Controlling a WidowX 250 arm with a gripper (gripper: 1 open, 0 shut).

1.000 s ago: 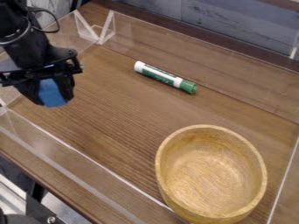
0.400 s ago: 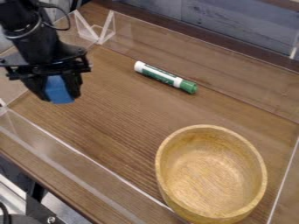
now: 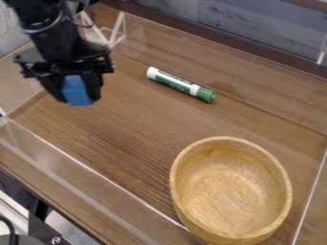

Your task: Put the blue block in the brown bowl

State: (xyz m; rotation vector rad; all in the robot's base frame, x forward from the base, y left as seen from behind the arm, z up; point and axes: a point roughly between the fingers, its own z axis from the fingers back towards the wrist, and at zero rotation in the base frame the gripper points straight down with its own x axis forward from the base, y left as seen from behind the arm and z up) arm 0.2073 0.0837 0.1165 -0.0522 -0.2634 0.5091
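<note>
The blue block (image 3: pixel 79 92) hangs off the table at the upper left, clamped between the black fingers of my gripper (image 3: pixel 78 88). My gripper points almost straight down and is shut on the block. The brown bowl (image 3: pixel 231 189) stands empty at the lower right, well away from the block. Its thick rim and wood grain show fully.
A green-and-white marker pen (image 3: pixel 179 83) lies on the wooden tabletop between the gripper and the bowl, toward the back. Clear plastic walls (image 3: pixel 76 163) fence the table along the front and back edges. A clear triangular stand (image 3: pixel 107 31) sits at the back left.
My gripper has carried the blue block to the right and slightly up, lifting it higher off the table. The bowl and the pen have not moved.
</note>
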